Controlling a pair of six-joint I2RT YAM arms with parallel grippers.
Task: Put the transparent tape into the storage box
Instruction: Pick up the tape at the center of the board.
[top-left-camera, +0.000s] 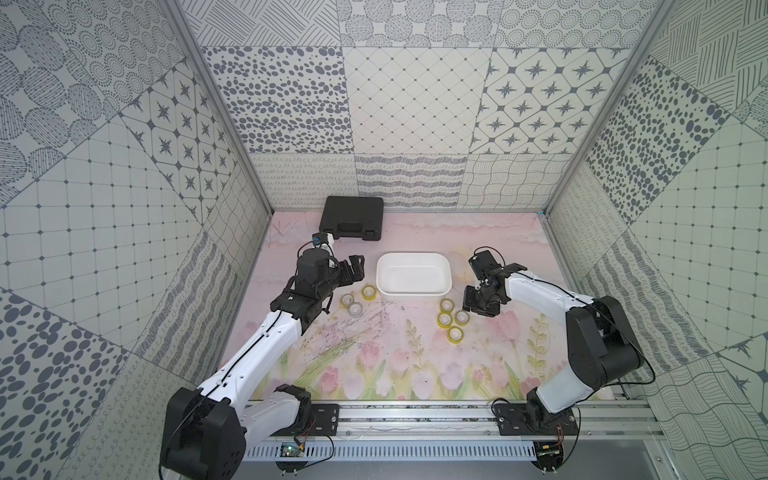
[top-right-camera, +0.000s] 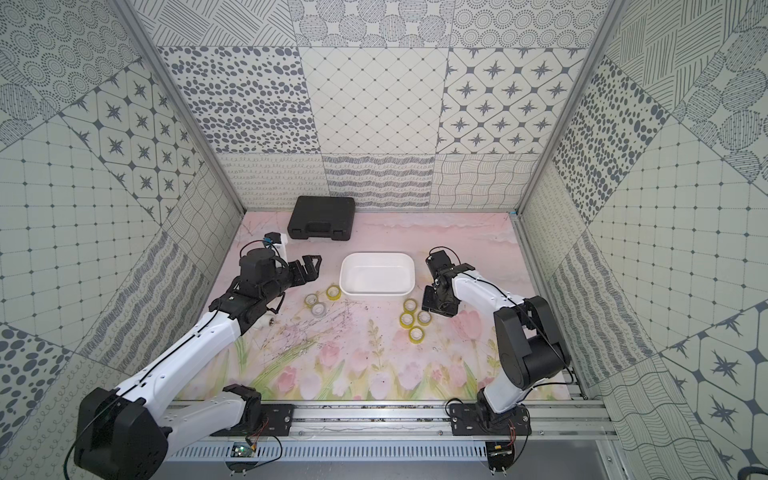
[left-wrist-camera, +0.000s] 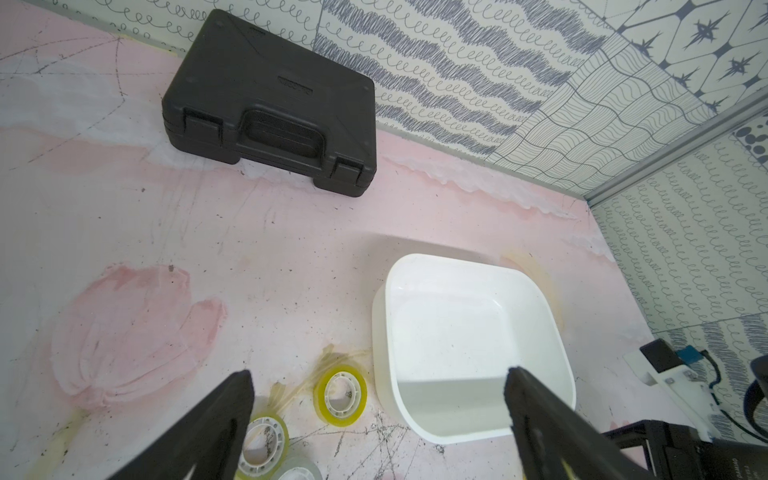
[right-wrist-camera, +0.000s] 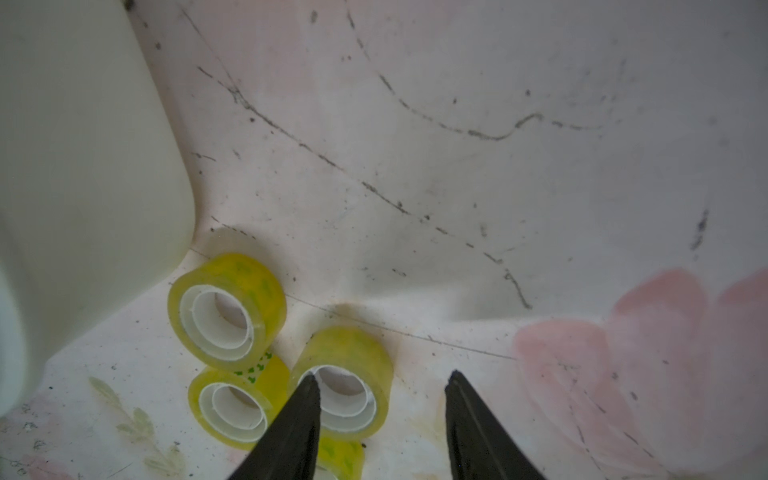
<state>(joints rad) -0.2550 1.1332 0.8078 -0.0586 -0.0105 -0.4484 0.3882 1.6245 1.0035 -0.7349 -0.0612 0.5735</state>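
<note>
Pink floral surface (top-left-camera: 374, 365), scuffed with dark marks, enclosed by patterned walls (top-left-camera: 415, 104). All seven rolls of your transparent tape (top-left-camera: 456, 339) lie on the surface, outside the storage box (top-left-camera: 415, 291).

Nearest to your arm bases, four yellowish rolls (top-right-camera: 406, 324) cluster off the box's near corner on the right arm's side. The roll closest to the box sits just beside its wall. Your right tool (right-wrist-camera: 380, 378) is low over this cluster with its jaws parted. One finger (right-wrist-camera: 299, 415) points into the white core of a roll (right-wrist-camera: 349, 345). The other finger stands outside that roll with a gap showing, so you have nothing gripped. In both top views the tool's body hides its fingertips.

Three more rolls sit off the box's near corner on the left arm's side. A yellow one (left-wrist-camera: 332, 417) lies just beside the box wall. A paler yellowish one (left-wrist-camera: 284, 432) and a greyish-clear one (top-left-camera: 355, 315) lie a little further from it. Your left tool (left-wrist-camera: 380, 372) hangs above the surface off the box's short end. Its jaws are spread wide, holding nothing and touching neither tape nor box.

The box stands mouth up.

Beyond the box, well apart from it and against the back wall, a black case (top-left-camera: 352, 218) lies flat with its handle facing the box.
</note>
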